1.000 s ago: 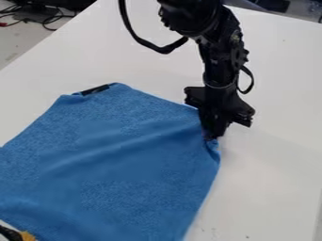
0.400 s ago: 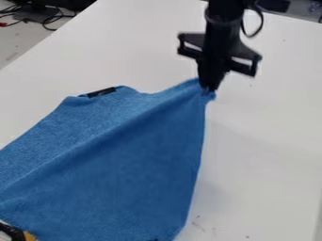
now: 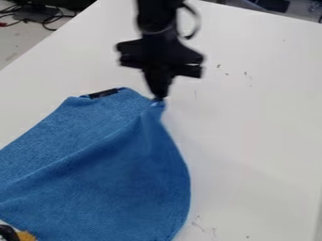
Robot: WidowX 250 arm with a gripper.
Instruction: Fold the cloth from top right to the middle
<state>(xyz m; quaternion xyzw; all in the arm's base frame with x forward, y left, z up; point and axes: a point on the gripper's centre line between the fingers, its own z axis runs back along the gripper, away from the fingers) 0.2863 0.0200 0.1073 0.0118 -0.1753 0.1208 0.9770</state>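
Observation:
My gripper is at the upper middle of the view, pointing down and shut on the top right corner of the blue cloth. That corner is held up, and the right part of the cloth hangs from it in a curved drape. A diagonal ridge runs from the lower left toward the held corner. The top left corner, with a black tag, lies on the table.
The white table surrounds the cloth, with a few small dark marks on it. A yellow and black object is at the bottom left edge. Cables lie beyond the table at the upper left.
My gripper first rose with the cloth's right corner, then moved left and slightly down with it. The cloth's right side has drawn inward and now bulges in a curve.

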